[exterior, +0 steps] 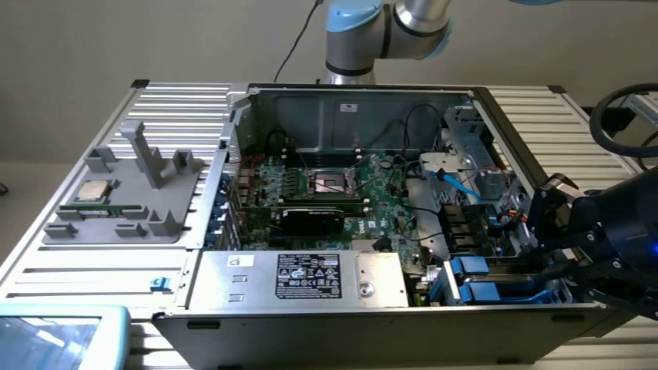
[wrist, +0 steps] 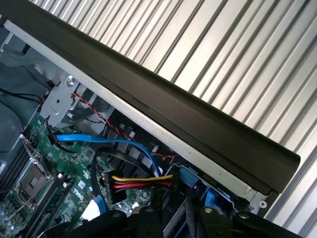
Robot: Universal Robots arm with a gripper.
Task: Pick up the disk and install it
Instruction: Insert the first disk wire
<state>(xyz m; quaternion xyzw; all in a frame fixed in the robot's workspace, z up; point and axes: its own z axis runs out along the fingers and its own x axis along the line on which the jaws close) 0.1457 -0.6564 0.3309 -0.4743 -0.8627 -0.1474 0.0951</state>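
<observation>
The disk (exterior: pixel 491 287) stands on edge in the drive bay at the front corner of the open computer case, on the exterior view's right. Its blue plastic rails and tabs show there. My black gripper (exterior: pixel 560 266) hangs right over the outer side of that bay, just inside the case wall. In the wrist view the gripper (wrist: pixel 173 223) sits low over the disk's blue rail (wrist: pixel 212 194), beside a yellow, red and black power plug (wrist: pixel 138 181). Whether the gripper touches or holds the disk is hidden by its own body.
The case's black-edged side wall (wrist: pixel 163 99) runs close past the gripper. A blue data cable (wrist: pixel 109 141) loops over the motherboard (exterior: pixel 329 193). A silver power supply box (exterior: pixel 308 277) fills the front. A grey fixture (exterior: pixel 129 200) holding a small chip stands on the ribbed table (exterior: pixel 175 108).
</observation>
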